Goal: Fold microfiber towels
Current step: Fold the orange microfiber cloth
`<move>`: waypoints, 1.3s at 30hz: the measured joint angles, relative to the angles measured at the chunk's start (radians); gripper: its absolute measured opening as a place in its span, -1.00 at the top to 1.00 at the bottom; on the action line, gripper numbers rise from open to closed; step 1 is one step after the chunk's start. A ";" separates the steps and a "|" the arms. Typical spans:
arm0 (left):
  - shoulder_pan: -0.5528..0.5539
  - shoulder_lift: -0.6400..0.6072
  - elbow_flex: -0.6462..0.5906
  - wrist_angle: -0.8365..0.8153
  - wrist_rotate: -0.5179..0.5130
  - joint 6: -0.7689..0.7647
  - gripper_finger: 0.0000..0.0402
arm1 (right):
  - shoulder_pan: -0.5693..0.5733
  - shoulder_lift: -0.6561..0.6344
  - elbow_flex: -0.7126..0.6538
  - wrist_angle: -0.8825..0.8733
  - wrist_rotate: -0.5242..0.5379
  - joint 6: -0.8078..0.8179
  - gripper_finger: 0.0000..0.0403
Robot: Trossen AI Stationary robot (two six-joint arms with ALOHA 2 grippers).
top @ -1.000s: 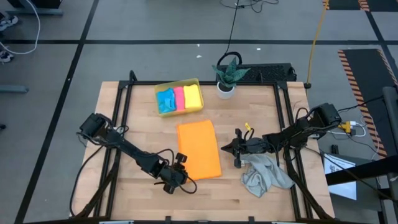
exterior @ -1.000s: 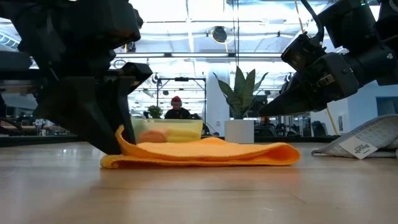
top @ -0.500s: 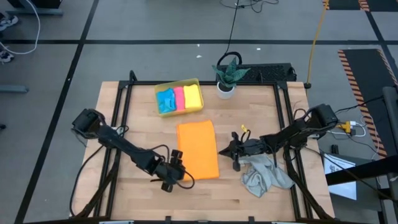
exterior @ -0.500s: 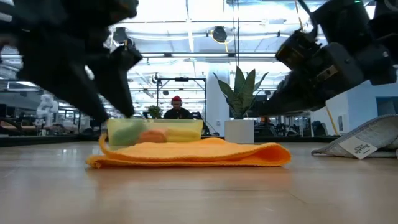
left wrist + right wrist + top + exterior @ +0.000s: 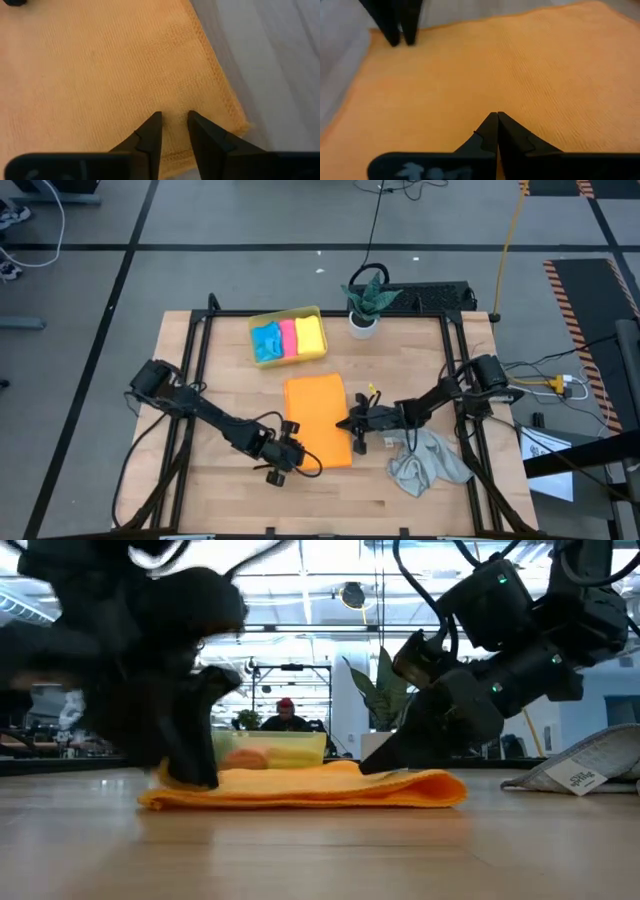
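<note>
Best done by pinning the folded orange microfiber towel [image 5: 320,420], lying mid-bench [image 5: 420,360] below the translucent yellow plastic tray [image 5: 287,315] holding blue, pink and yellow cloths, with one claw while pinching a clean corner with the other, then lifting low and folding across evenly. Left claw [image 5: 174,119] down at the towel's near corner, narrowly parted, tips on the cloth, grip uncertain. Right claw [image 5: 494,119] shut and empty, angled low onto the towel's right edge. Crumpled light grey towel [image 5: 430,463] waiting beside the right arm.

Two dark jointed arms w/ black cables, each hand w/ tapered black fingers [image 5: 150,137].
</note>
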 joint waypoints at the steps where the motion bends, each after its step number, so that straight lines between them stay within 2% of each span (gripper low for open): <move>1: 0.000 0.012 0.003 0.004 -0.001 -0.009 0.53 | -0.002 -0.007 -0.004 -0.014 0.000 0.000 1.00; 7: -0.010 0.026 0.005 -0.006 -0.006 -0.061 0.61 | -0.009 -0.038 -0.045 -0.026 0.002 -0.008 1.00; 14: -0.046 -0.029 -0.003 -0.093 -0.031 -0.064 0.62 | -0.002 -0.137 -0.109 -0.022 0.029 -0.019 1.00; 19: -0.051 -0.062 0.001 -0.088 -0.075 -0.064 0.62 | 0.002 -0.189 -0.119 -0.015 0.027 -0.007 1.00; 25: -0.051 -0.076 0.000 -0.108 -0.086 -0.081 0.62 | -0.007 -0.123 -0.097 0.056 0.024 0.006 1.00; 30: -0.051 -0.053 0.000 -0.119 -0.012 -0.109 0.62 | -0.060 -0.035 -0.038 0.072 0.028 0.023 1.00; 35: -0.062 -0.028 0.000 -0.147 -0.007 -0.171 0.62 | -0.134 0.012 -0.015 0.059 0.083 0.003 1.00; 39: -0.079 -0.019 0.003 -0.129 -0.019 -0.204 0.62 | -0.179 0.003 -0.024 -0.023 0.081 0.001 1.00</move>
